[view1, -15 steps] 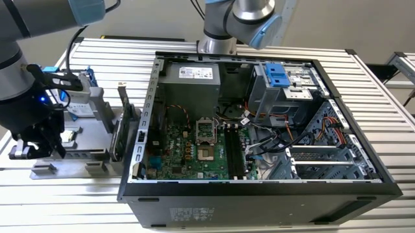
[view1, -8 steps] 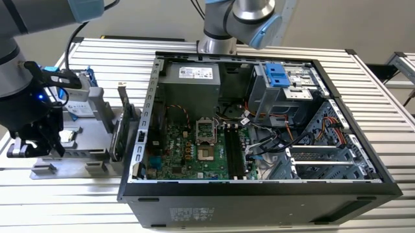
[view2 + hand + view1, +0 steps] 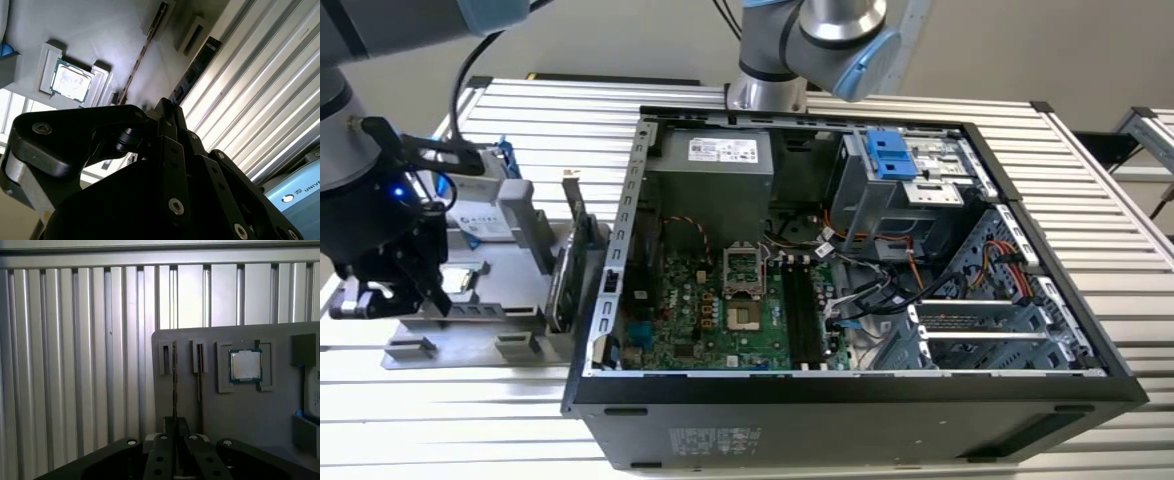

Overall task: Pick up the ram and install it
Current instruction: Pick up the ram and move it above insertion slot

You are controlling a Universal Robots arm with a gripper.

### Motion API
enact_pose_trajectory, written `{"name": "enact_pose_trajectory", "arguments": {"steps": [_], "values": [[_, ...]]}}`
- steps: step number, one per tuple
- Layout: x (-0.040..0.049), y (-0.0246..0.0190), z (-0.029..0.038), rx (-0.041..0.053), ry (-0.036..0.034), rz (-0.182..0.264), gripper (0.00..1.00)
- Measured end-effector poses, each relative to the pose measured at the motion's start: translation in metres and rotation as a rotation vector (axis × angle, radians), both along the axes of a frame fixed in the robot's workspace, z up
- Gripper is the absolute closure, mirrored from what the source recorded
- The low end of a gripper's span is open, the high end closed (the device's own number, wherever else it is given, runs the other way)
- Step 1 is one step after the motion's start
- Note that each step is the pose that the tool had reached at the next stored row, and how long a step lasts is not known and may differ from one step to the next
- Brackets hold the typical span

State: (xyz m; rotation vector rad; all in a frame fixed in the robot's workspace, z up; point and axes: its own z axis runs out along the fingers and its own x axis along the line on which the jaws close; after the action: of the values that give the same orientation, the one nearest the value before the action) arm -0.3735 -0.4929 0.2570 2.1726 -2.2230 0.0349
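The ram (image 3: 174, 380) stands on edge in the end slot of the gray holder (image 3: 250, 415), and the gripper (image 3: 175, 421) pinches its top edge with jaws narrow. It looks light, stiff and brittle, so I'd hold its long edge and keep it straight. Another thin board (image 3: 200, 372) stands just beside it, with a processor chip (image 3: 245, 365) beyond.
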Motion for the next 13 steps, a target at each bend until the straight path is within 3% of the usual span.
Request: {"name": "enact_pose_trajectory", "arguments": {"steps": [5, 13], "values": [[0.0000, 0.0000, 0.0055, -0.0001, 0.0001, -0.001, 1.00], [0.0000, 0.0000, 0.0071, -0.0006, 0.0002, -0.001, 1.00]]}}
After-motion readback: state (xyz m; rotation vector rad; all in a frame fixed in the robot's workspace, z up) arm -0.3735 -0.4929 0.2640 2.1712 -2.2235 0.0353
